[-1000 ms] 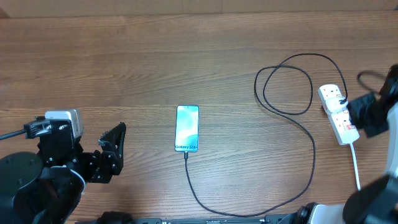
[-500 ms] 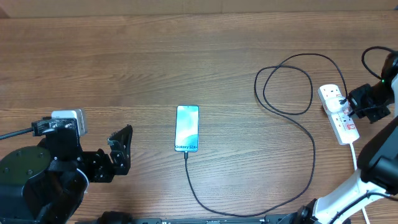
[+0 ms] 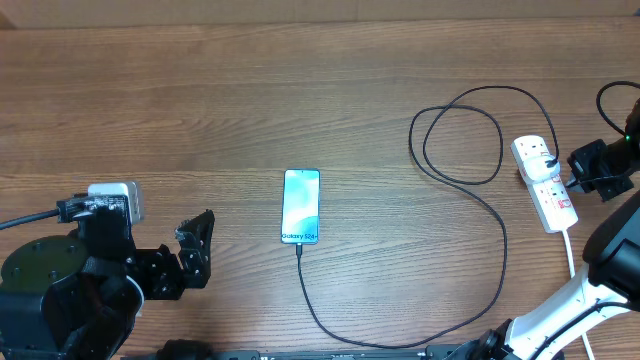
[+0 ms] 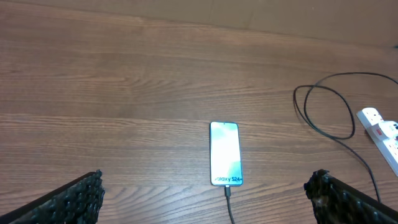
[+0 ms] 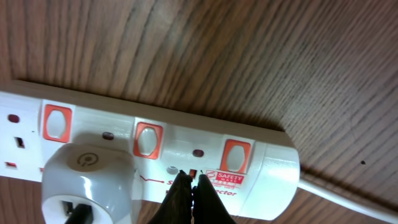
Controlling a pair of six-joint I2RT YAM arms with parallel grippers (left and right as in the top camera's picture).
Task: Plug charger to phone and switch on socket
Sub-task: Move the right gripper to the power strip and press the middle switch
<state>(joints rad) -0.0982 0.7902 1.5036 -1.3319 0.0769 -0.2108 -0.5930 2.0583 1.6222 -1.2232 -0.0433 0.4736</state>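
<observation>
The phone (image 3: 301, 206) lies face up mid-table with its blue-and-white screen lit; it also shows in the left wrist view (image 4: 225, 153). The black charger cable (image 3: 478, 203) runs from the phone's bottom edge, loops right and ends at a white adapter (image 5: 87, 174) plugged into the socket (image 3: 544, 183). The socket strip (image 5: 261, 162) has orange-red switches. My right gripper (image 5: 193, 175) is shut, its tips close above the strip's face beside a small red mark. My left gripper (image 4: 205, 196) is open and empty, raised at the near left, short of the phone.
The socket's thick white cord (image 3: 572, 262) runs toward the table's near right edge. The charger cable forms a loop (image 3: 460, 135) left of the socket. Bare wooden table (image 3: 200, 100) surrounds the phone.
My left arm has hardly moved at the near left. My right gripper has come down at the socket.
</observation>
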